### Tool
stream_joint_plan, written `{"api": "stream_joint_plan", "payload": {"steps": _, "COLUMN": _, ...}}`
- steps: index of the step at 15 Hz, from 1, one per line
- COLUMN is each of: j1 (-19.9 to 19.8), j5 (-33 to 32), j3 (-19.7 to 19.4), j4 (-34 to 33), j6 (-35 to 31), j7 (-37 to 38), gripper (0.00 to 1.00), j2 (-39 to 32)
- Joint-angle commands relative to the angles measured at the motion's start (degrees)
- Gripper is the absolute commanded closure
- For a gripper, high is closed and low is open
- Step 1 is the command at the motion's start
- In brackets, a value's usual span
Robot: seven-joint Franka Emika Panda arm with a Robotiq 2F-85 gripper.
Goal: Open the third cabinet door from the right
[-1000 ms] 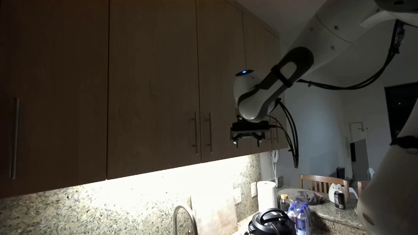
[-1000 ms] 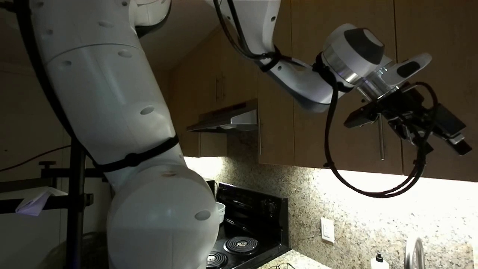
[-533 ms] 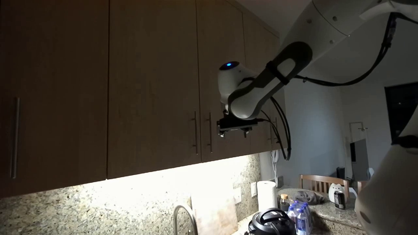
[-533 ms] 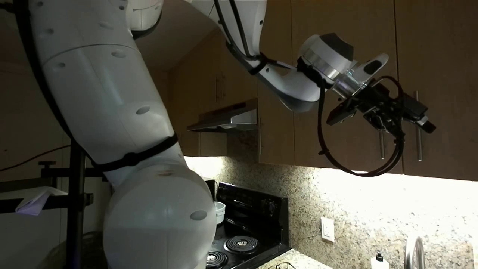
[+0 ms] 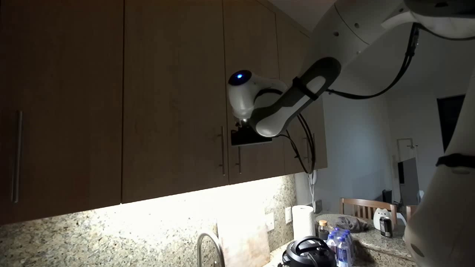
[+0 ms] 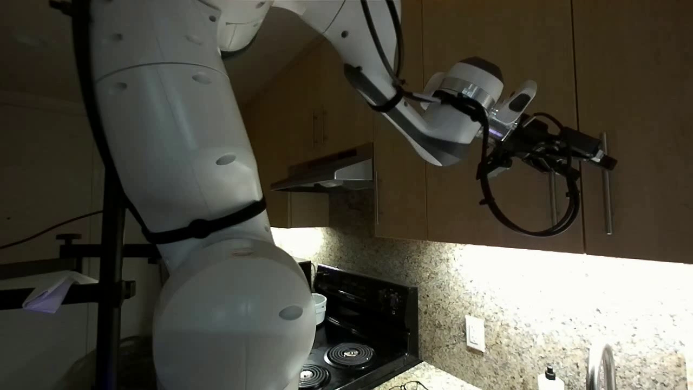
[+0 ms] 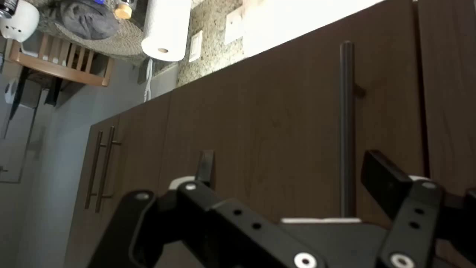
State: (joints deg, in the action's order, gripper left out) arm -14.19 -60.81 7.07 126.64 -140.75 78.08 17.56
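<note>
The third cabinet door from the right (image 5: pixel 256 52) is a tall, narrow brown wood slab and is shut. It also shows in the wrist view (image 7: pixel 260 123). Its vertical metal bar handle (image 7: pixel 347 123) shows in the wrist view and in an exterior view (image 6: pixel 607 200). My gripper (image 7: pixel 292 165) is open and empty in front of this door. In the wrist view the bar runs between the two spread fingers, nearer the right one (image 7: pixel 386 182). How far the fingertips are from the bar I cannot tell. In an exterior view the black gripper body hides the bar's upper part.
The neighbouring wide door (image 5: pixel 174 92) has its handle (image 5: pixel 223 150) close beside this one. Two more handles (image 7: pixel 106 169) stand farther along. Below are a faucet (image 5: pixel 209 241), a black cooker (image 5: pixel 310 252) and a paper towel roll (image 5: pixel 303 222). The arm's cable loop (image 6: pixel 533 233) hangs under the wrist.
The gripper has moved across to the third door's handle and closer to the cabinet front. It has tilted, so its fingers no longer show in one of the exterior views. The door has not moved.
</note>
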Motion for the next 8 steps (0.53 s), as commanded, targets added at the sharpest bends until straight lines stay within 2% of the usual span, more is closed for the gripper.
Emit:
{"api": "stream_joint_plan", "payload": {"steps": 1, "j1": 2.4, "j5": -7.9, "j3": -0.7, "j4": -5.4, "j6": 2.1, "j7": 7.7, "gripper": 0.0, "j2": -5.2}}
{"api": "stream_joint_plan", "payload": {"steps": 5, "j1": 5.6, "j5": -12.8, "j3": -2.4, "j4": -9.6, "j6": 5.2, "j7": 12.3, "gripper": 0.0, "j2": -11.1}}
{"api": "stream_joint_plan", "payload": {"steps": 8, "j1": 7.4, "j5": -13.7, "j3": -4.3, "j4": -12.2, "j6": 8.0, "j7": 13.2, "gripper": 0.0, "j2": -14.6}}
